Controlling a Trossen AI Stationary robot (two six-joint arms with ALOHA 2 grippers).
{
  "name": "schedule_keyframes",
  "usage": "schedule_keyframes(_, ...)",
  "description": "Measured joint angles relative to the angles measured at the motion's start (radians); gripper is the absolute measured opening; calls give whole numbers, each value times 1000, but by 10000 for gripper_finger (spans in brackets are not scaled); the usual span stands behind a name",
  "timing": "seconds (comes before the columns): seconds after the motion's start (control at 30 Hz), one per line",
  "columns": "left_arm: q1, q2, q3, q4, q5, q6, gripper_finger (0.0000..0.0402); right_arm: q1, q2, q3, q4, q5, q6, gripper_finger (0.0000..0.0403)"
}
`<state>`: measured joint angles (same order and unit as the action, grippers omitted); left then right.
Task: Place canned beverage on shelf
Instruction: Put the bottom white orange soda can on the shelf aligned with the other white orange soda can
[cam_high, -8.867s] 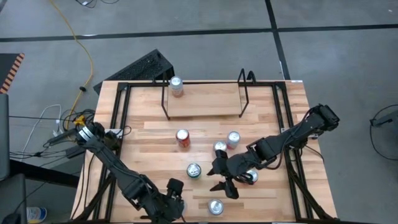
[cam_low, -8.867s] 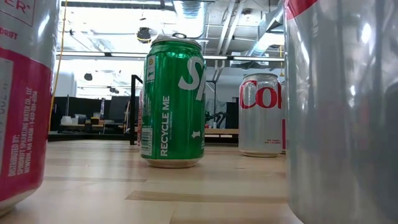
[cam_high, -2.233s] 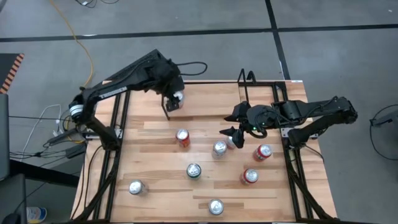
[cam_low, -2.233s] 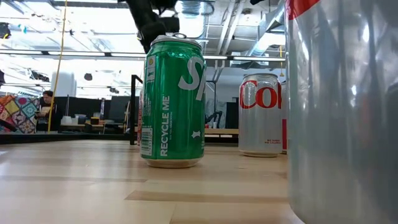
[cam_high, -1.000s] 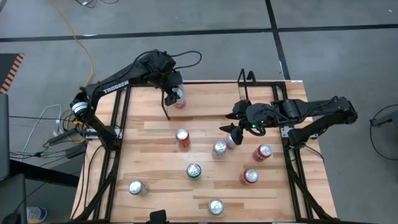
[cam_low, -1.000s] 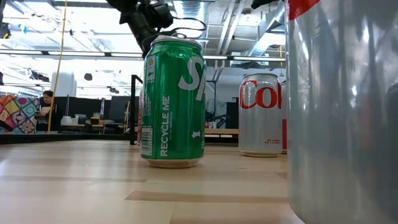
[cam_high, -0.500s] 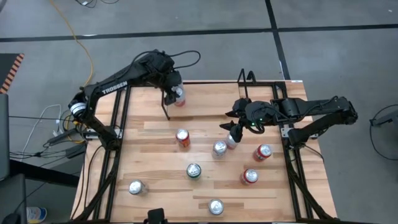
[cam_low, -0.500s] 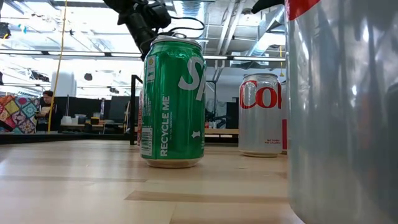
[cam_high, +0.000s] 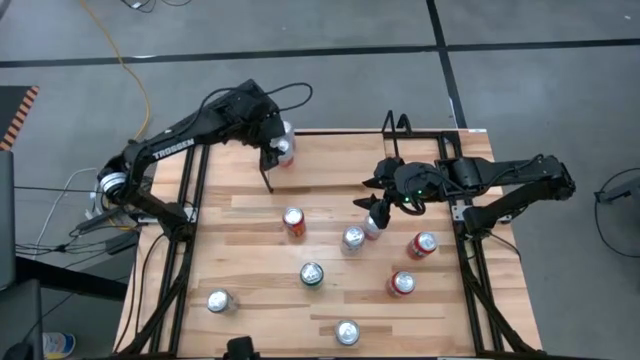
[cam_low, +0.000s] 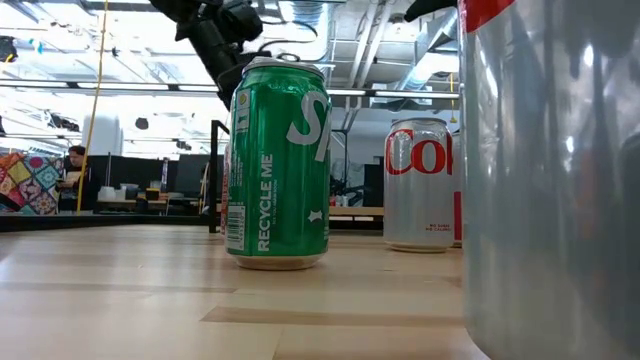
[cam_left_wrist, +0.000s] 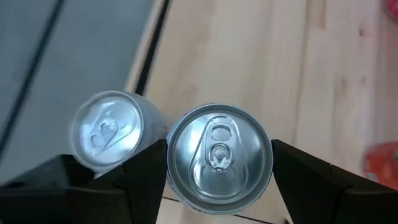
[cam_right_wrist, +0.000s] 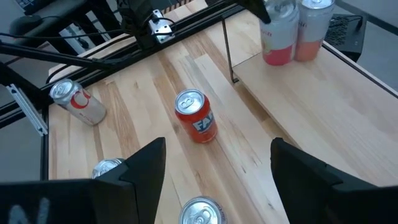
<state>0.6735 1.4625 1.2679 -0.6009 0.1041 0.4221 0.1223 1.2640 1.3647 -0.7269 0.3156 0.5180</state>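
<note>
Shelf (cam_high: 330, 165), high view: pale wood floor between two thin black wire uprights, at the far edge of the plank table (cam_high: 250, 250). L gripper (cam_high: 277, 150) is at the shelf's left end, clenched on a silver-topped can, the held can (cam_high: 285, 151), which sits at that wire upright over the shelf floor; can't tell if its base touches the wood. R gripper (cam_high: 375, 207) hangs in front of the shelf's right half, jaws spread, nothing between them. Eight round-topped loose cans are scattered on the table in front of the shelf.

Low view: glossy green can (cam_low: 278, 165) and a silver can w/ red lettering (cam_low: 420, 185) stand upright on the table; L arm's dark links show above the green one.

L wrist view: both dark fingers press the held can's sides; ring-pull lid faces the camera. A second can (cam_left_wrist: 109, 130), same brushed-metal lid, stands just beside it.

R wrist view: fingers apart, empty. A red can (cam_right_wrist: 196, 121) stands just in front of the shelf's wire end, and the held can and its neighbour stand upright at that end.
</note>
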Motion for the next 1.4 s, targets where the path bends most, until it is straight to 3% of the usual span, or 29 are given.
schedule_keyframes(0.33, 0, -8, -4, -7, 34, -40, 249, -14, 0, 0, 1, 0, -2, 265)
schedule_keyframes(0.8, 0, -6, -12, -8, -4, -32, 249, -16, 0, 0, 1, 0, -2, 265)
schedule_keyframes(1.07, -1, -10, -114, 74, -5, -92, 249, -16, 0, 0, 2, 0, -2, 265)
schedule_keyframes(1.4, -12, -23, -125, 117, -30, -101, 249, -21, 0, 0, 2, 0, 6, 265)
